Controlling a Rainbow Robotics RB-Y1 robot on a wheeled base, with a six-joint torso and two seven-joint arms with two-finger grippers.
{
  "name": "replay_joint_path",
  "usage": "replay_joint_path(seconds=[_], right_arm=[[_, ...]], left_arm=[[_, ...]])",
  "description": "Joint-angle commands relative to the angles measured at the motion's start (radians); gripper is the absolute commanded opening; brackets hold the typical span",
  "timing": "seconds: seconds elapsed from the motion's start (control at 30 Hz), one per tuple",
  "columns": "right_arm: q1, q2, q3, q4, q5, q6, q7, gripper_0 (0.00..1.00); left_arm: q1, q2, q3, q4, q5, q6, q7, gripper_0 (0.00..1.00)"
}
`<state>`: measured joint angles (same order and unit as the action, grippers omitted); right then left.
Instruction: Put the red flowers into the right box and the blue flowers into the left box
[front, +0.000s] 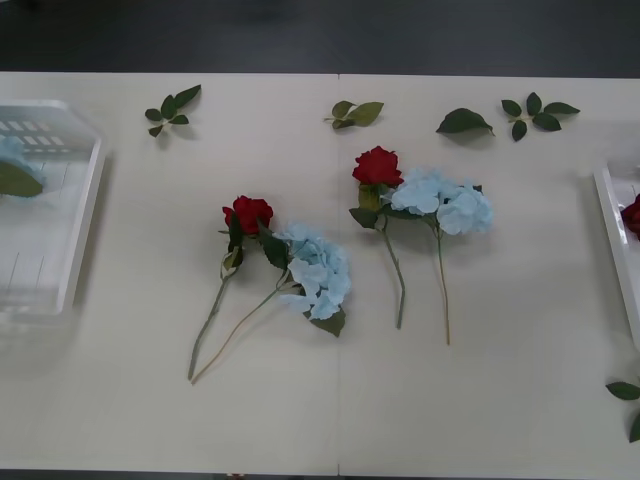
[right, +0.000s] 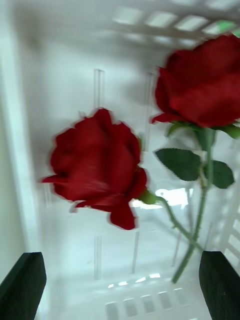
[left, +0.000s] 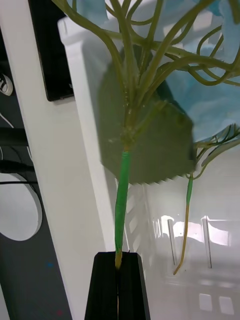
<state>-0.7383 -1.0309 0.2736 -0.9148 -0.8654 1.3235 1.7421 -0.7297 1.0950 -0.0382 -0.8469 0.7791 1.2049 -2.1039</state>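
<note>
Mid-sort: my left hand (left: 118, 285) pinches a blue flower's stem (left: 121, 200) over the left box (left: 165, 240); my right hand (right: 120, 285), spread, hovers above two red roses (right: 95, 165) lying in the right box (right: 20, 165). Two roses (front: 247, 214) and two hydrangeas (front: 318, 277) wait on the worktop (front: 320, 420).

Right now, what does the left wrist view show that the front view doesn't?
Left wrist only: the left tool shut on a blue flower's stem, held over the left box.
Front only: two red flowers and two blue flowers lying on the table, loose leaf sprigs, the right box's edge.
Both: the left box and blue petals inside it.
</note>
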Motion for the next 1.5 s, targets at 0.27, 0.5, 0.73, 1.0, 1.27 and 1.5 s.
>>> replay_joint_path(seconds=[0.27,0.5,0.73,1.0,1.27,1.5], right_arm=[[-0.027,-0.014,0.064,-0.401,-0.126,0.160,-0.378,0.89],[-0.026,-0.006,0.200,-0.619,-0.149,0.146,-0.605,0.89],[-0.010,0.091,0.220,-0.710,-0.076,0.155,-0.753,0.88],[0.011,0.235,0.228,-0.719,0.085,0.168,-0.780,0.89],[0.065,0.328,0.260,-0.719,0.204,0.128,-0.777,0.88],[0.094,0.357,0.305,-0.717,0.275,0.103,-0.779,0.89]], left_arm=[[0.018,-0.040,-0.003,0.048,-0.034,-0.024,0.024,0.00],[0.052,-0.078,-0.003,0.048,-0.041,-0.044,0.042,0.00],[0.066,-0.093,-0.003,0.048,-0.041,-0.044,0.047,0.00],[0.067,-0.093,-0.003,0.048,-0.027,-0.044,0.042,0.82],[0.067,-0.092,0.058,0.000,0.014,-0.007,0.016,1.00],[0.067,-0.092,0.190,-0.104,0.035,0.186,-0.004,1.00]])
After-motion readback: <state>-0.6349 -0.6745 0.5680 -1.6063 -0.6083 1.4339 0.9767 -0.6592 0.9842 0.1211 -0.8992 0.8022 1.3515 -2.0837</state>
